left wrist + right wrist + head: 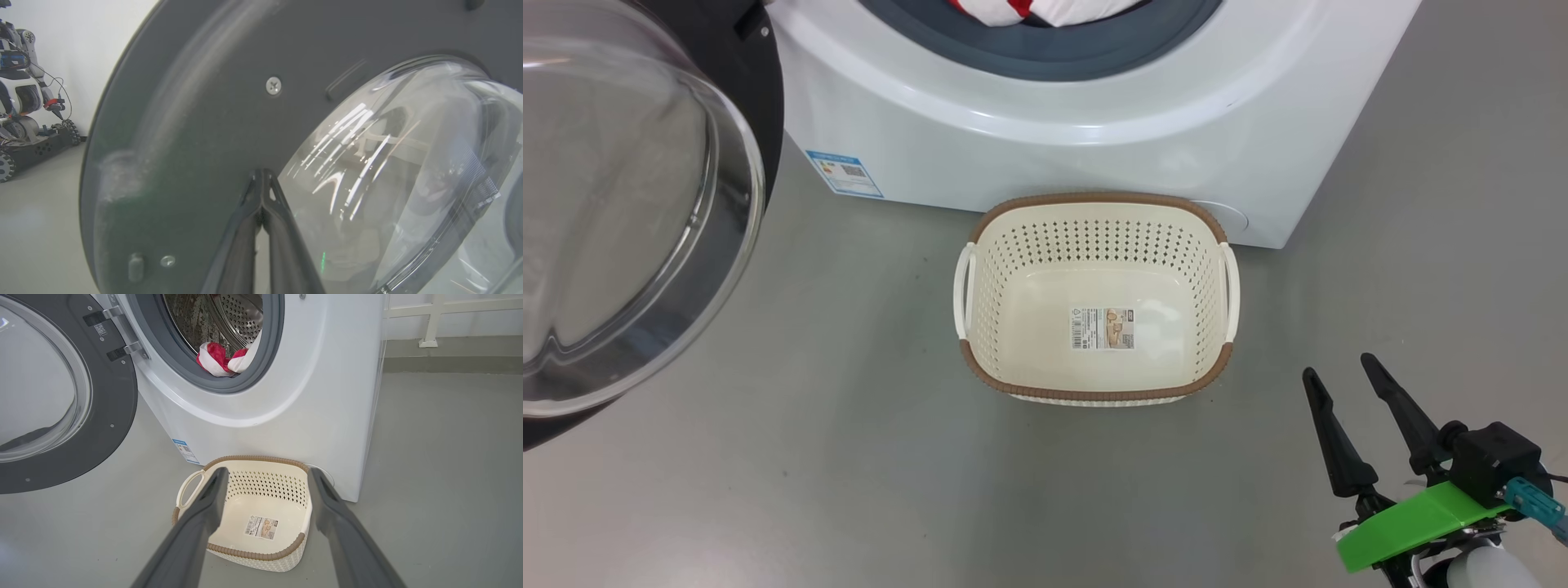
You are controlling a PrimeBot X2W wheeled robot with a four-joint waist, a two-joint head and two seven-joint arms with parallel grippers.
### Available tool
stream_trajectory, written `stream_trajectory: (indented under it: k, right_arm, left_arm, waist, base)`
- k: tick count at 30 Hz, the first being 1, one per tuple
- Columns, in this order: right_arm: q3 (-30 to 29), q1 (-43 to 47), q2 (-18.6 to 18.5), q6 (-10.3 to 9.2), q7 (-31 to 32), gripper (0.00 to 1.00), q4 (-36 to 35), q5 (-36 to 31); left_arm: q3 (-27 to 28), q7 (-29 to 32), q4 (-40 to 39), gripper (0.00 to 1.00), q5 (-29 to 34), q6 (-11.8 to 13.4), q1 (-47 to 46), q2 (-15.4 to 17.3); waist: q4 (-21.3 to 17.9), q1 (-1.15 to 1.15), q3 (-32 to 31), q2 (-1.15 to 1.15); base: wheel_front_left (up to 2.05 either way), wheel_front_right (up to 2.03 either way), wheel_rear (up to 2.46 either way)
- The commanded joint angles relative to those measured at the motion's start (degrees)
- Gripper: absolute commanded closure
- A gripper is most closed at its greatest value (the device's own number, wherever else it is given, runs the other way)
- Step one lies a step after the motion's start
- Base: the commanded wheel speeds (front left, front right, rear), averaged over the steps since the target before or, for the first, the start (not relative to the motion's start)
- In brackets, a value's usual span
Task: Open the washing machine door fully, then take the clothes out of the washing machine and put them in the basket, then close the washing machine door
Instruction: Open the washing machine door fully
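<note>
My left fingers (245,228), pressed together, touch the washing machine door (184,122); my right fingers (1337,441) hang spread near the basket (1094,198). The clothes (218,361) lie inside the washing machine (327,396). A hard push could skid my tips onto the glass (388,163).

The scene was lit brightly and evenly; only faint, soft shadows were cast on the floor (849,490) under the basket (1094,198). In the left wrist view, white streaks of glare were caught on the glass of the washing machine door (310,134), and its dark rim was smeared by blur.
</note>
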Motion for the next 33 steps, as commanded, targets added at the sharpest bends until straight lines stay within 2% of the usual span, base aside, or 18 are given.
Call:
stream_trajectory:
  k: [1,12,26,27,30,32,33]
  right_arm:
    - [1.00,-1.47,-0.44,0.43,-0.52,0.00,-1.35,-0.48]
    - [0.82,-0.56,0.34,0.43,-0.52,0.00,-0.96,-0.38]
    - [0.25,1.12,1.53,0.43,-0.52,0.00,-0.74,-0.22]
    - [0.12,1.23,1.65,0.43,-0.52,0.00,-0.73,-0.19]
    - [-0.44,1.49,1.94,0.43,-0.52,0.00,-0.71,-0.02]
    - [-0.66,1.77,2.10,0.43,-0.52,0.00,-0.64,0.09]
    - [-0.71,1.96,2.22,0.43,-0.52,0.00,-0.62,0.13]
  left_arm:
    - [1.37,-0.23,-1.10,1.00,0.56,0.09,-0.50,3.73]
    - [-2.97,-0.23,-4.89,1.00,-2.42,0.05,5.28,1.09]
    - [-14.83,-0.23,-13.61,1.00,-8.30,0.04,17.40,-1.93]
    - [-15.65,-0.23,-14.52,0.97,-8.43,0.04,18.28,-2.18]
    - [-19.24,-0.23,-16.85,0.78,-8.41,0.04,20.92,-2.60]
    - [-22.08,-0.23,-18.20,0.59,-8.48,0.04,22.37,-2.90]
    - [-23.21,-0.23,-18.75,0.54,-8.77,0.04,23.07,-3.04]
  waist:
    - [0.14,0.00,-0.32,0.00]
    - [0.55,0.00,-3.09,0.00]
    - [0.33,0.00,-7.02,0.00]
    - [0.18,0.00,-7.27,0.00]
    - [-0.31,0.00,-7.80,0.00]
    - [-0.73,0.00,-8.28,0.00]
    - [-1.02,0.00,-8.45,0.00]
  base:
    - [0.00,0.00,0.00]
    - [0.00,0.00,0.00]
    - [0.00,0.00,0.00]
    - [0.00,0.00,0.00]
    - [0.00,0.00,0.00]
    - [0.00,0.00,0.00]
    - [0.00,0.00,0.00]
